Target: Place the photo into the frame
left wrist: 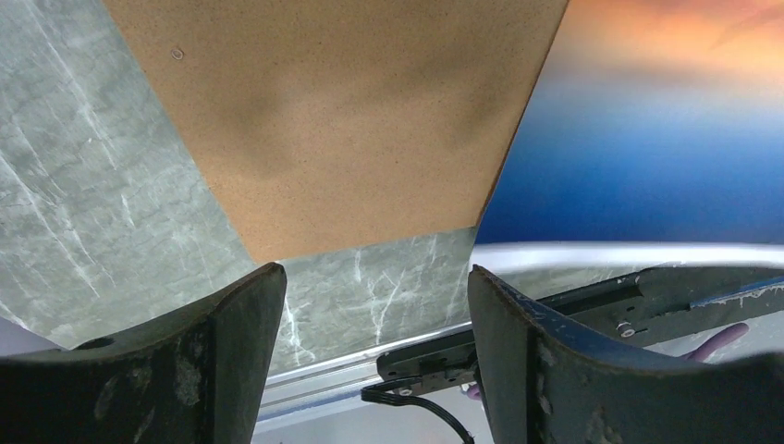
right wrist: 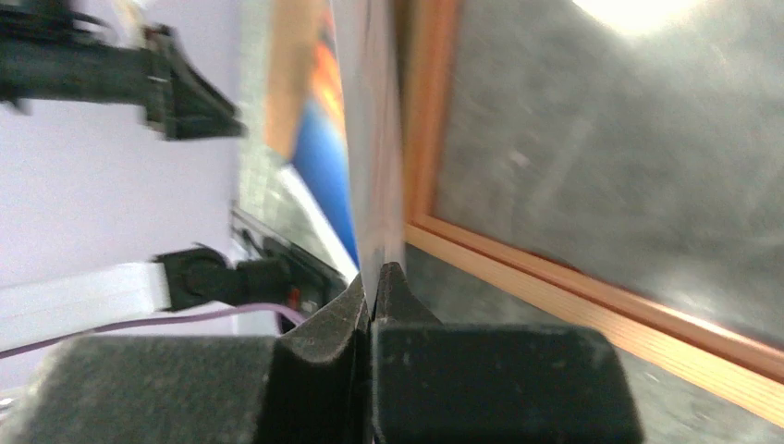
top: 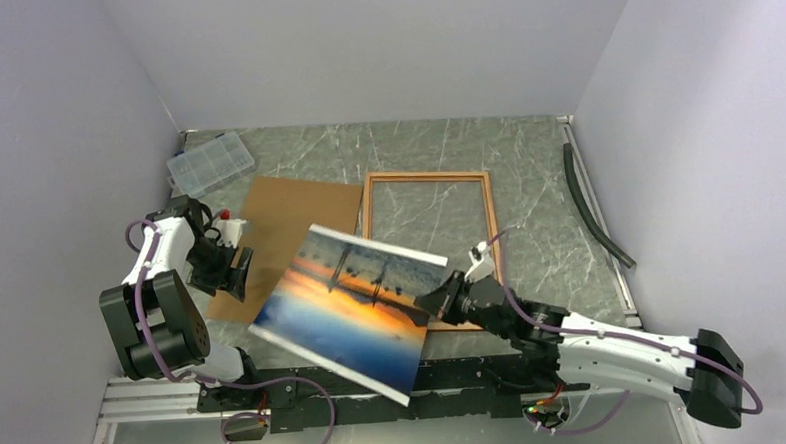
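Photo [top: 348, 309] is not yet in the frame [top: 427, 175] at 2 o'clock from it: your right gripper [right wrist: 372, 282] pinches its edge in the air, and your left gripper [left wrist: 374, 282] stands open and empty.

Thin white-edged orange-and-blue sunset photo [top: 351, 306] lifted, tilted, slightly bowed; narrow red-orange wooden rectangular frame [top: 427, 174] lying flat just behind.

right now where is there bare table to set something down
Free: the far strip behind the frame, from the plastic box to the hose; also the strip between frame and hose. Crowded: near centre, where the right gripper holds the photo over the backing board.
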Motion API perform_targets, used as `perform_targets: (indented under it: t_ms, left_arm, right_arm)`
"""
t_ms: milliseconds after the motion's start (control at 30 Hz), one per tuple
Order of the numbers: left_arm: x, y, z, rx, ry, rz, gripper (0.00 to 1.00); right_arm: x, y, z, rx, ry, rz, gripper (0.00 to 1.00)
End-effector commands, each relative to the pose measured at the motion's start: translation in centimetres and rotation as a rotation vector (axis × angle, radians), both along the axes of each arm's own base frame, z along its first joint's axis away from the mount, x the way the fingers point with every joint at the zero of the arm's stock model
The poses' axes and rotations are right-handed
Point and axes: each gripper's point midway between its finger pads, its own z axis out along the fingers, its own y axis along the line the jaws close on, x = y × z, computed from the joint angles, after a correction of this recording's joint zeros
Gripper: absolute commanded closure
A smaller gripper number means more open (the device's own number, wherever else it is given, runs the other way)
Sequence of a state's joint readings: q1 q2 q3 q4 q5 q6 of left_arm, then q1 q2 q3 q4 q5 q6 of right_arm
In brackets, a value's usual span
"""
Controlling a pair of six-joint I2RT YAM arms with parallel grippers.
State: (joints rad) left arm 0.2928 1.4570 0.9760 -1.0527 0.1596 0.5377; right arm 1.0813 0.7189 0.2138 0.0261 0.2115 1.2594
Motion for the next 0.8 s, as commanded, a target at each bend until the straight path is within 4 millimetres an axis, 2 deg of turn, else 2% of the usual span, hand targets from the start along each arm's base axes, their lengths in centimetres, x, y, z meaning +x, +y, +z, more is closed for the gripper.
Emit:
perform_targets:
  t_ms: [0, 100, 267, 367, 433, 533, 567, 633, 700, 767]
  left_arm:
    - [0.6, 0.0, 1.0, 0.002, -0.032, -0.01, 0.23]
    - [0.9, -0.1, 1.4, -0.006, -0.039, 0.001, 0.23]
    - [1.3, -0.2, 1.9, -0.01, -0.047, 0.008, 0.23]
    - [1.4, 0.0, 2.1, -0.003, -0.051, 0.01, 0.23]
    - [1.5, -0.1, 2.3, -0.005, -0.055, 0.016, 0.23]
    - [1.5, -0.1, 2.2, -0.008, -0.053, 0.021, 0.23]
    - [1.6, -0.1, 2.2, -0.008, -0.053, 0.021, 0.23]
    - [1.6, 0.0, 2.3, -0.006, -0.056, 0.02, 0.23]
    - [1.7, 0.0, 2.3, -0.003, -0.058, 0.018, 0.23]
    - [1.8, 0.0, 2.4, -0.005, -0.061, 0.018, 0.23]
  right_arm:
    - [3.6, -1.2, 11.0, -0.017, -0.284, -0.088, 1.0]
    - [5.4, -3.4, 16.4, -0.125, -0.432, -0.132, 1.0]
    - [8.9, -6.7, 24.2, -0.437, -0.645, -0.194, 1.0]
    - [11.4, -6.8, 27.1, -0.681, -0.723, -0.17, 1.0]
    - [12.9, -6.1, 28.0, -0.826, -0.754, -0.13, 1.0]
    - [14.3, -4.4, 28.1, -0.958, -0.757, -0.05, 1.0]
    - [14.4, -3.5, 27.4, -0.996, -0.753, -0.008, 1.0]
    - [14.3, -1.6, 25.1, -1.069, -0.735, 0.08, 1.0]
    - [13.6, 0.3, 21.5, -1.169, -0.692, 0.182, 1.0]
    - [12.6, 1.3, 18.5, -1.253, -0.659, 0.246, 1.0]
